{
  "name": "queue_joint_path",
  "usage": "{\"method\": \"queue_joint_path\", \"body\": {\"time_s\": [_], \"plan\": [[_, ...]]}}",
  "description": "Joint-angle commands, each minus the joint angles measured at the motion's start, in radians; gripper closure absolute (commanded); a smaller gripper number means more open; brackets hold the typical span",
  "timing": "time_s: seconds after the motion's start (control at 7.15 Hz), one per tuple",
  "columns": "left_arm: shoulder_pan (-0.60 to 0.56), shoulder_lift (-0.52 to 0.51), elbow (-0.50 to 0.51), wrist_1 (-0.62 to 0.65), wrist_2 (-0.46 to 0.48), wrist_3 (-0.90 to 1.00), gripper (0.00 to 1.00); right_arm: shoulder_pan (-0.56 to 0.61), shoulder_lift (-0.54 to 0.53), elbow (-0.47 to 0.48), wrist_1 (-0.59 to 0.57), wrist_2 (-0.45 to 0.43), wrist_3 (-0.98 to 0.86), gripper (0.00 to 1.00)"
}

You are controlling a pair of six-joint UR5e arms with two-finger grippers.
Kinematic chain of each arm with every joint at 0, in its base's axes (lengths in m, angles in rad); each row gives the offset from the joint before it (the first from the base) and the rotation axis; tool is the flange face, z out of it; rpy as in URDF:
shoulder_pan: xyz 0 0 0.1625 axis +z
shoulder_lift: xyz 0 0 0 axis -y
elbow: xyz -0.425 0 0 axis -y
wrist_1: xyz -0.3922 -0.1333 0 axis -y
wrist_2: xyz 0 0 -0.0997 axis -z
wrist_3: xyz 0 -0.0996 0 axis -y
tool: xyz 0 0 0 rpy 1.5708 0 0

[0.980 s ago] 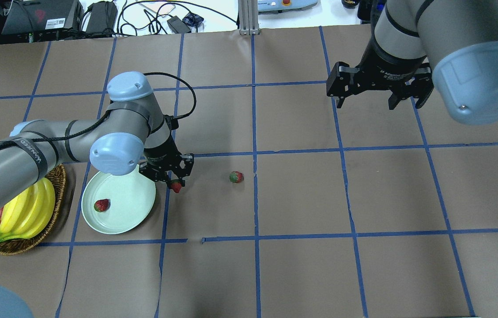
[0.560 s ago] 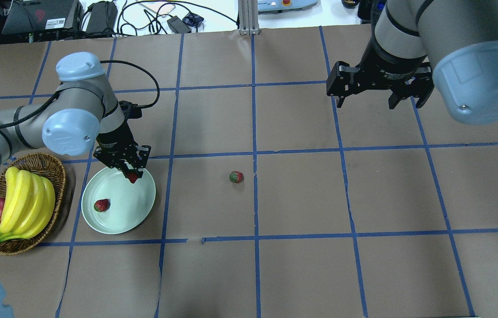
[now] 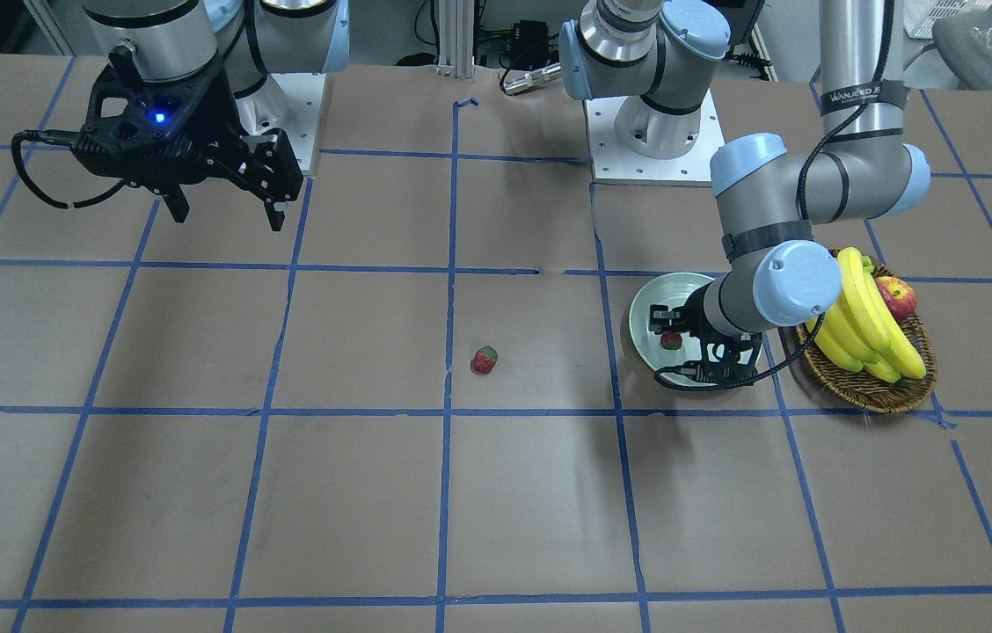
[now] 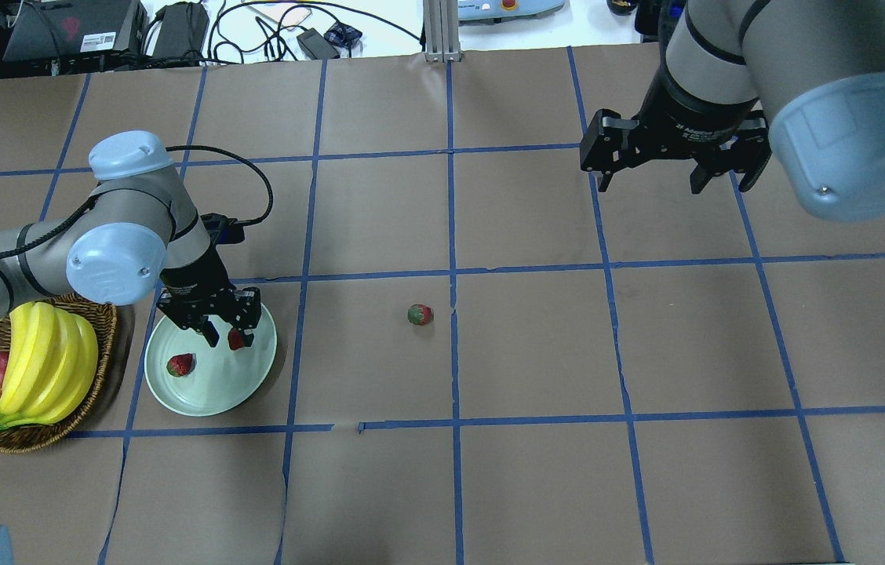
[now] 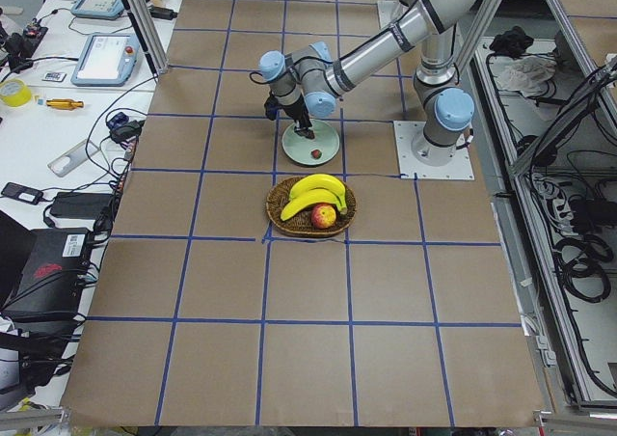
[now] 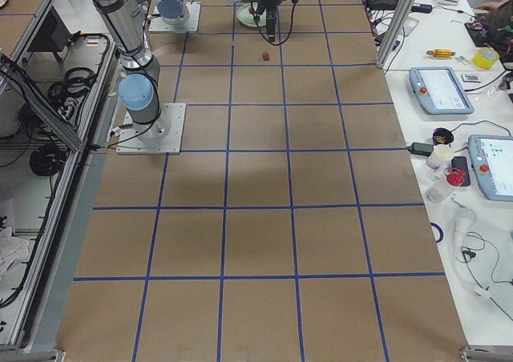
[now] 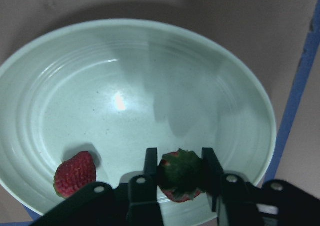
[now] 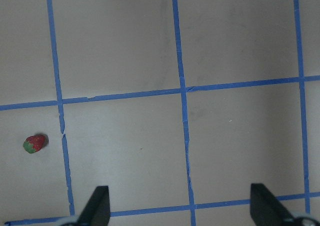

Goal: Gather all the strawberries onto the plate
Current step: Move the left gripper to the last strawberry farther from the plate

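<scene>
Left pincer [image 4: 224,336] releases strawberry [image 7: 180,176] between its fingers, now over plate [image 4: 211,392]; earlier beside rim. Right pincer [image 4: 674,184] open.

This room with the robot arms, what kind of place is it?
Most likely a robot lab. The table is covered in brown paper marked with blue tape squares, two arms are bolted to it, and side benches hold cables and control tablets. The left gripper is letting go of a strawberry on the plate.

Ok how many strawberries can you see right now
3: one lying on the plate, one between the left gripper fingers on the plate, one on the table mid-grid.
</scene>
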State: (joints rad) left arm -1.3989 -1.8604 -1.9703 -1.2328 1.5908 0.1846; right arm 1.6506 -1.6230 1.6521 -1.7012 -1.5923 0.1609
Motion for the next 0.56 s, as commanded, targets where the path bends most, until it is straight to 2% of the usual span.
{"method": "queue_joint_path", "body": {"time_s": [0.0,0.14,0.42], "plan": [[-0.053,0.003,0.019,0.003,-0.114,-0.196,0.00,0.000,-0.001,0.000,0.002,0.000,-0.001,0.00],[-0.113,-0.005,0.040,0.004,-0.164,-0.312,0.00,0.000,-0.002,0.000,0.002,-0.002,-0.001,0.00],[-0.178,-0.042,0.074,0.053,-0.387,-0.553,0.00,0.000,-0.005,0.000,0.003,0.000,-0.003,0.00]]}}
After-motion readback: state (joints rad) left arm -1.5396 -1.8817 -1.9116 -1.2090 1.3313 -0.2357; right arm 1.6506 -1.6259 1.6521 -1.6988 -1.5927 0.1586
